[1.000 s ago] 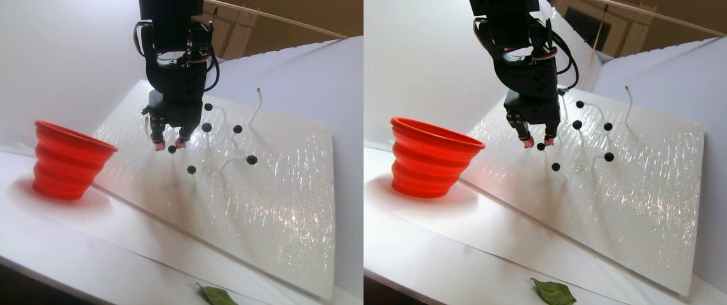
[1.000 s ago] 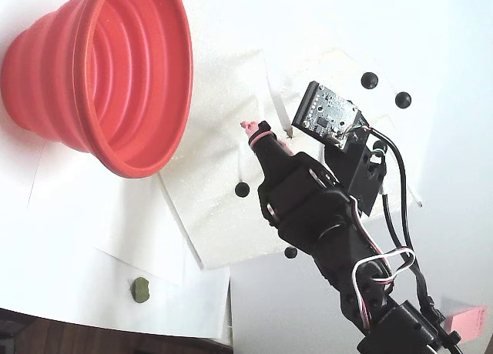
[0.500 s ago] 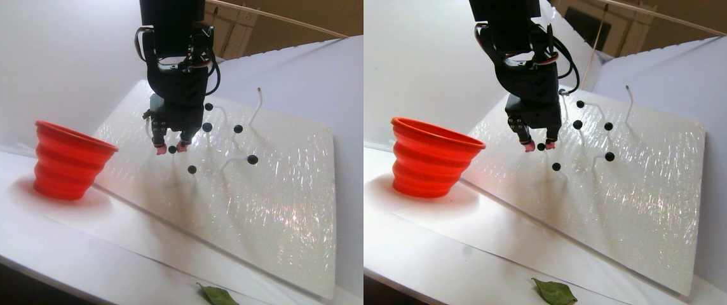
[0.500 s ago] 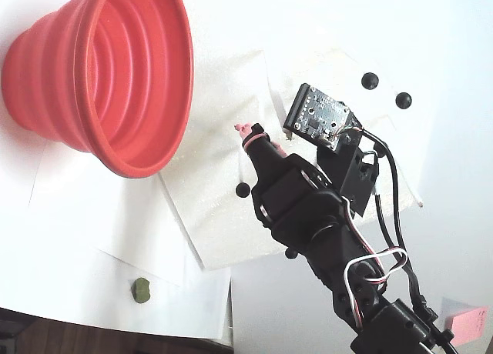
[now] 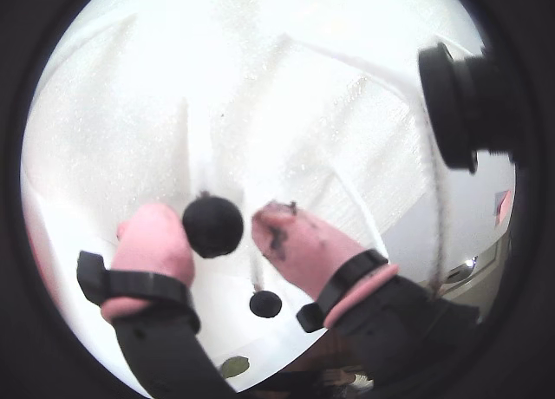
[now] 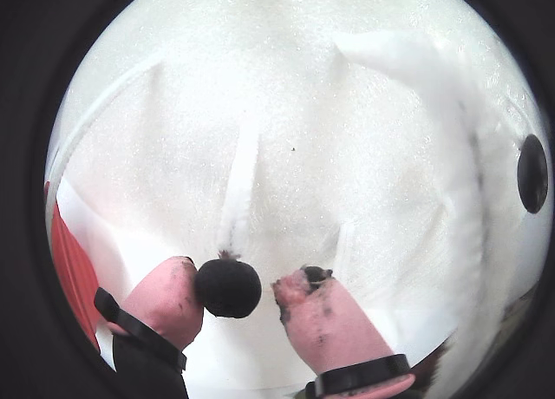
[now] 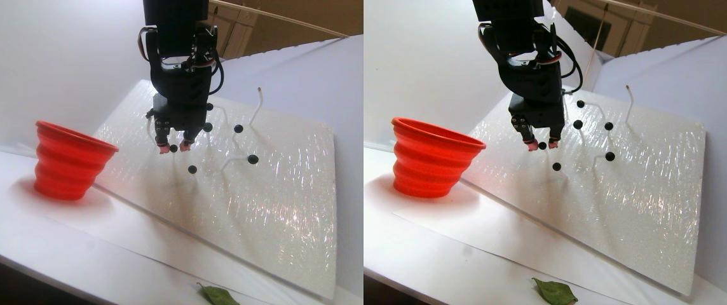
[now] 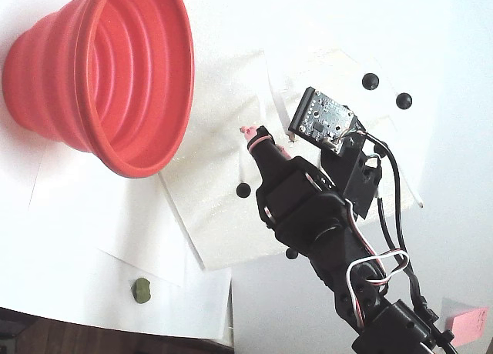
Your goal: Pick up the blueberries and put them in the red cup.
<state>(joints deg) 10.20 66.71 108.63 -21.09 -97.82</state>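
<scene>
on the sloped white foam board (image 7: 262,190), right of the red cup (image 7: 71,162), the end effector (image 5: 218,230) has eased lower, its pink fingertips (image 5: 154,238) parted around one of the blueberries (image 5: 212,225), not clamped; closing seems next.

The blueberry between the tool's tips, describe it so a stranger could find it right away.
Start at the sloped white foam board right of the red cup in the stereo pair view. The black arm's tool hangs over it with pink tips. The blueberry sits between those tips; the others lie apart from them.
</scene>
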